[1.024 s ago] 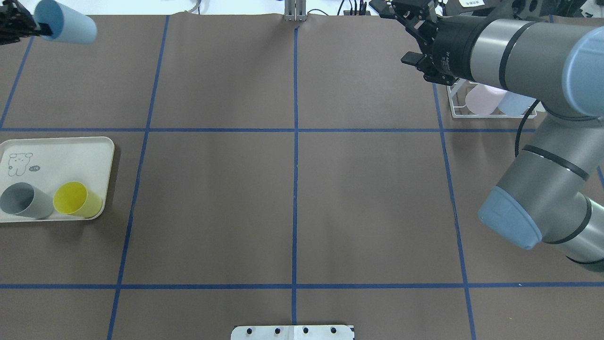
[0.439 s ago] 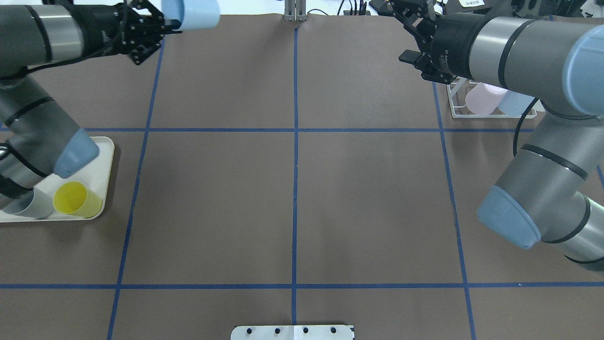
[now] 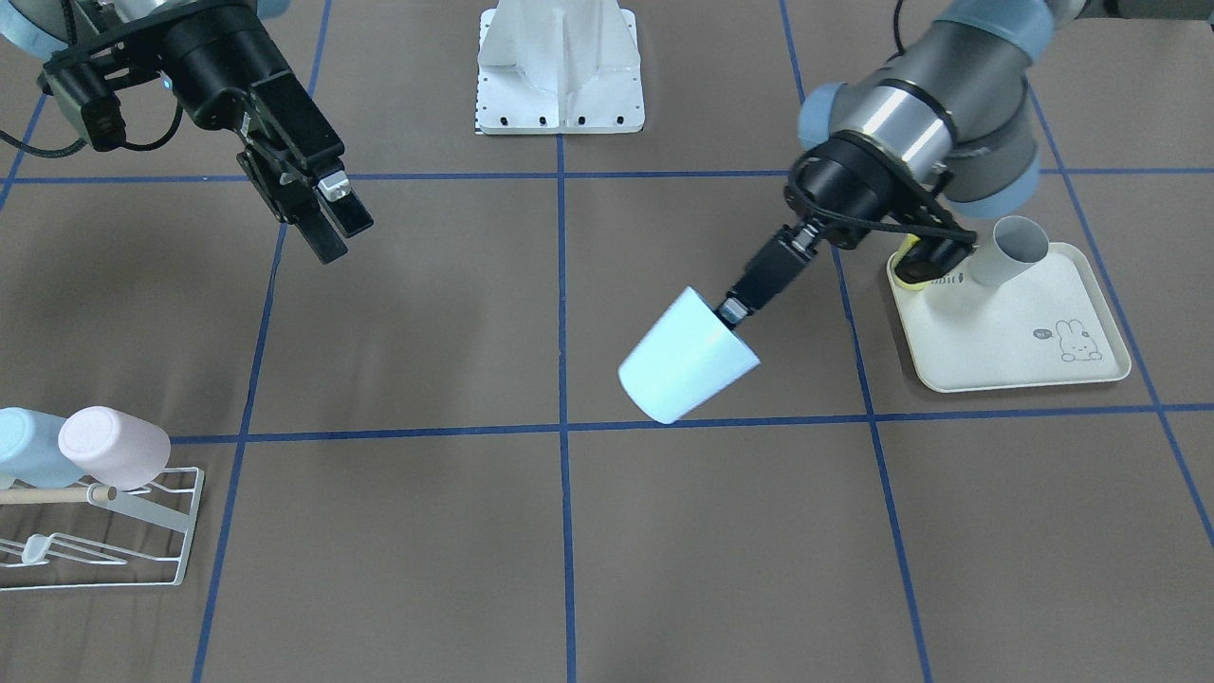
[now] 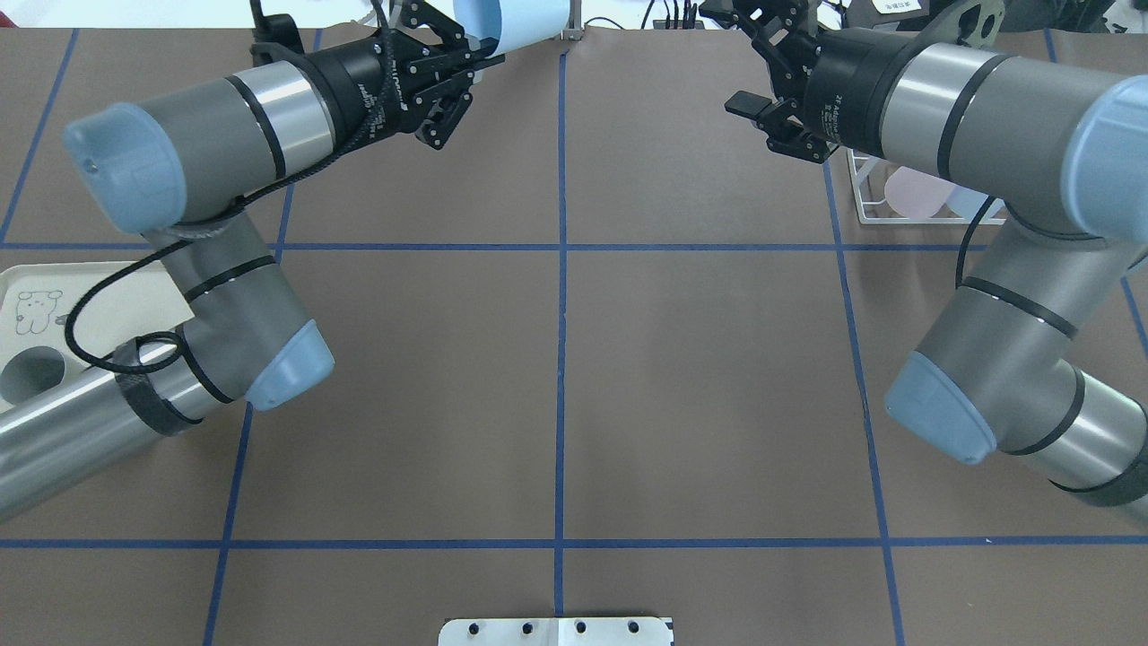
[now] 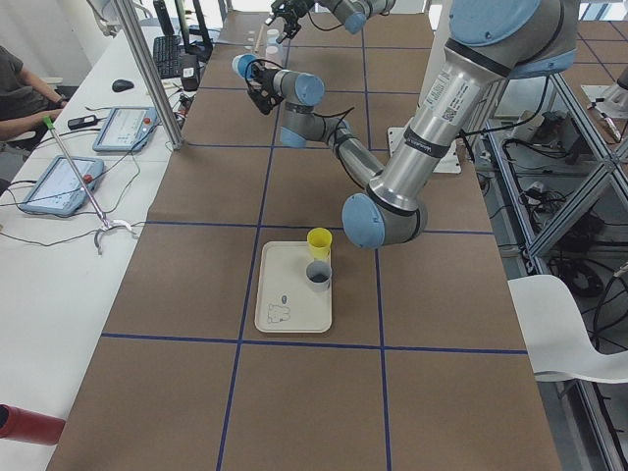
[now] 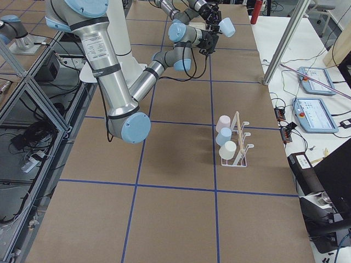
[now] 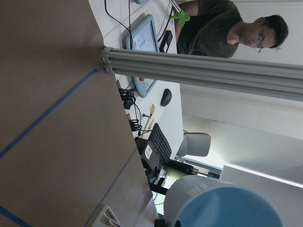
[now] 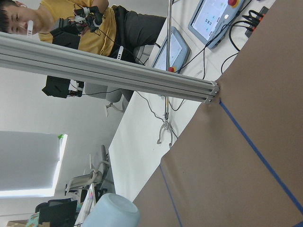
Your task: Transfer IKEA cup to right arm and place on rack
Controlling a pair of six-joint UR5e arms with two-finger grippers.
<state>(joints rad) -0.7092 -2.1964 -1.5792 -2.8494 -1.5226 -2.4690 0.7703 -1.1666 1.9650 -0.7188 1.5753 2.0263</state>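
left gripper is pinched shut on the rim of the ikea cup. the cup hangs in the air over the middle of the table. it is tipped, so its closed bottom points away from the arm. holding it by the rim leaves the whole round side bare, so i think the other arm gets a good spot to grab.

seen from across the table, the cup is at 7 o'clock from the left gripper and touches it.

right gripper holds nothing. its fingers are spread apart, which shows best from overhead. it sits well apart from the cup, at 10 o'clock from it, and looks ready to take it.

the rack stands on the table at 8 o'clock from the cup, far off on the right arm's side. a pink cup and a pale blue cup sit on it, bottoms up. 1 low prong looks free for the next cup.
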